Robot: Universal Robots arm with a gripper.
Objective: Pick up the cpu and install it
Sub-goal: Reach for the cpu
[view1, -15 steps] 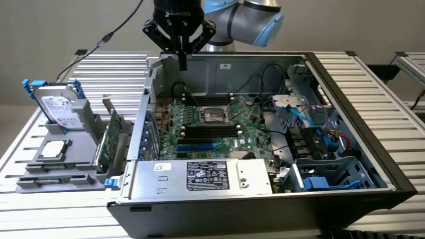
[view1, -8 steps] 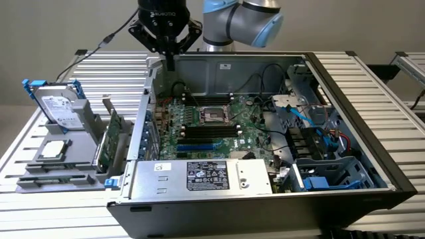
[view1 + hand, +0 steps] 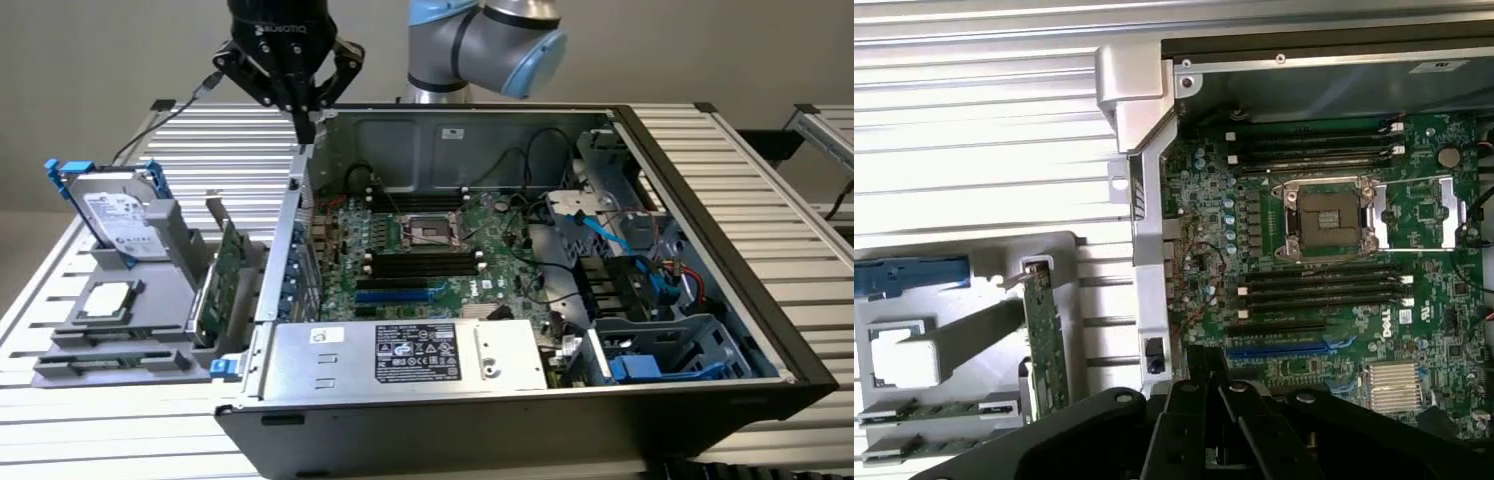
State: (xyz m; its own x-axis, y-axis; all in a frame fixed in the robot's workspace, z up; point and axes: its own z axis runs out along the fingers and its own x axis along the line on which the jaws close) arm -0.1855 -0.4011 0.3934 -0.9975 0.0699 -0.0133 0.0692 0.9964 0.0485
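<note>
The fingers (image 3: 299,98) of the gripper (image 3: 310,126) are pressed together with nothing between them. They point straight down and hang just above the far corner of the computer case (image 3: 727,235) on the exterior view's left, over the top edge of its side wall. In the wrist view the same closed fingertips (image 3: 1199,385) show as dark bars meeting over the edge of the motherboard (image 3: 1414,300).

Inside the open case the motherboard lies flat. The cpu socket (image 3: 430,230) sits near its middle, a metal frame around a dark square, with black memory slots on its near and far sides. The power supply (image 3: 414,355) fills the near edge of the case, and blue cables run along the side on the exterior view's right.

The cpu (image 3: 107,300) lies flat, silver top up, in a grey holder (image 3: 180,250) that sits on the slatted table (image 3: 747,140) outside the case, on the exterior view's left. It is well apart from the gripper and untouched. Just beyond it in the same holder a hard drive (image 3: 118,215) leans in its blue frame. A green circuit card (image 3: 227,275) stands on edge between the cpu and the case wall.
</note>
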